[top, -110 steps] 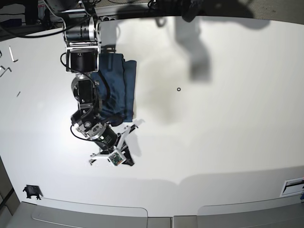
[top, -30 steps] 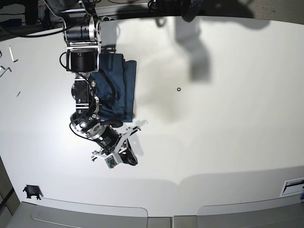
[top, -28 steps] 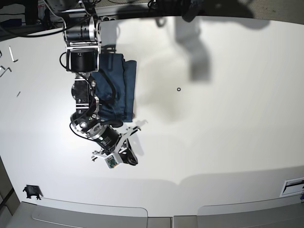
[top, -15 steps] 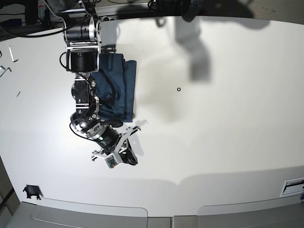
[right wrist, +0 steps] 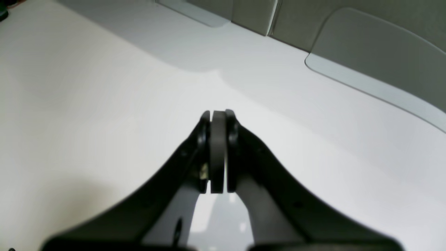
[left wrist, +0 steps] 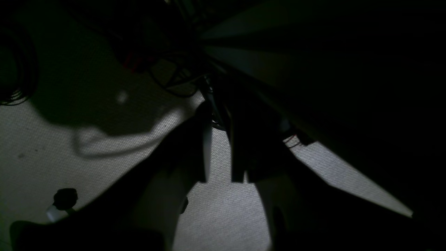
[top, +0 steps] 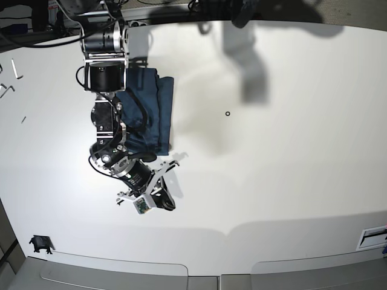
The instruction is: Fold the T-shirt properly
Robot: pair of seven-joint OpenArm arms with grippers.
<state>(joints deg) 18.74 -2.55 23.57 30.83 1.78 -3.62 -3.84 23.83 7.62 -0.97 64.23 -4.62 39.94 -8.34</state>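
Base view: the T-shirt (top: 148, 112) lies folded into a narrow dark-blue bundle at the far left of the white surface (top: 290, 169), partly under the right arm.
Right tool (right wrist: 218, 150): pads pressed together, holding nothing, poised over bare surface just near of the shirt.
Left tool (left wrist: 219, 153): in deep shadow, jaws slightly apart, nothing visible between them.

T-shirt (top: 149, 112): plain navy | table (top: 290, 157): white | right pincer (right wrist: 218, 153): black
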